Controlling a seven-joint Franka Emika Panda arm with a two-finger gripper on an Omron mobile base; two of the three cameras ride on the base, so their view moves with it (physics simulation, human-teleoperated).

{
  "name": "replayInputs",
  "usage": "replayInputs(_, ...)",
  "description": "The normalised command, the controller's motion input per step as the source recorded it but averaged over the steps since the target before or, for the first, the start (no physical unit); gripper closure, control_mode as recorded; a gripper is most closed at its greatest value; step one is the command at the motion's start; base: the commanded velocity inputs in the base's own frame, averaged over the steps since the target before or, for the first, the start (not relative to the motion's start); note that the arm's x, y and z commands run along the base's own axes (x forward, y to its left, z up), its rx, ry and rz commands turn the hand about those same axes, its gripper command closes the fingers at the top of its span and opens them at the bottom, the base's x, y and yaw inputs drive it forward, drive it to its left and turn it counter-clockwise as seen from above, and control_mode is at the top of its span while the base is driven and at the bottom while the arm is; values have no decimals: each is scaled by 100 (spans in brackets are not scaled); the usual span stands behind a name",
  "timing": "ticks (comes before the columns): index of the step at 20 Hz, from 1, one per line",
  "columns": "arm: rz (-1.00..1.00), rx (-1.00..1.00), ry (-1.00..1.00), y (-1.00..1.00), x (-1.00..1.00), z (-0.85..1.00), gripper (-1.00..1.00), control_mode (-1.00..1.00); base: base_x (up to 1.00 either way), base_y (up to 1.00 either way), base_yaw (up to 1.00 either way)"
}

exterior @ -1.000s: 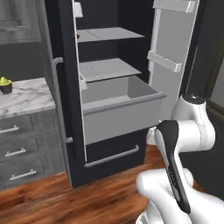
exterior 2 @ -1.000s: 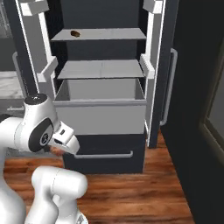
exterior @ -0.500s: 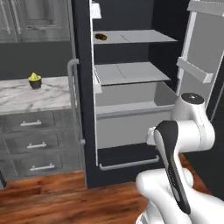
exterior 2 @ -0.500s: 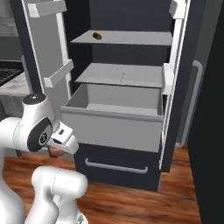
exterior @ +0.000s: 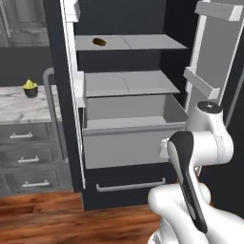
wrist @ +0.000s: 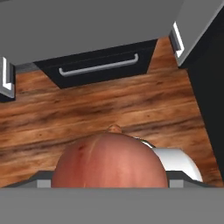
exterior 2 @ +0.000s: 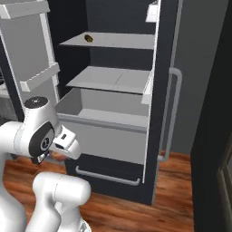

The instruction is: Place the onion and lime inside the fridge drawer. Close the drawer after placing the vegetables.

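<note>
The onion (wrist: 109, 168), a reddish-orange ball, sits right against the hand camera at the bottom of the hand view and has the fingertips showing on either side. My gripper (exterior 2: 49, 157) is shut on it, held low in front of the fridge drawer (exterior: 127, 142), below its front edge, over the wood floor. A sliver of onion (exterior 2: 56, 157) shows under the hand. The fridge drawer (exterior 2: 105, 135) is a wide light grey box, pulled out and open. Its grey underside (wrist: 87, 26) lies across the top of the hand view. The lime is out of view.
Below the open drawer is a dark drawer with a silver bar handle (exterior: 131, 184) (wrist: 98, 66). A small brown oblong item (exterior: 99, 42) lies on the top shelf. Open fridge doors (exterior: 215, 71) (exterior 2: 31, 59) flank the drawer. A yellow-green pointed thing in a dark cup (exterior: 30, 88) stands on the marble counter.
The whole scene has shifted in both base views, so the base has driven; the fridge now sits more squarely ahead. The arm keeps its pose, the onion still held.
</note>
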Motion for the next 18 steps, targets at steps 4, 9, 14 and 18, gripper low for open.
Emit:
replayInputs(4, 0, 0, 0, 0, 0, 0, 100, 100, 38, -37, 17)
replayInputs(9, 0, 0, 0, 0, 0, 0, 100, 100, 38, -1, 4)
replayInputs(14, 0, 0, 0, 0, 0, 0, 100, 100, 35, 0, 0)
replayInputs(18, 0, 0, 0, 0, 0, 0, 100, 100, 44, 0, 0)
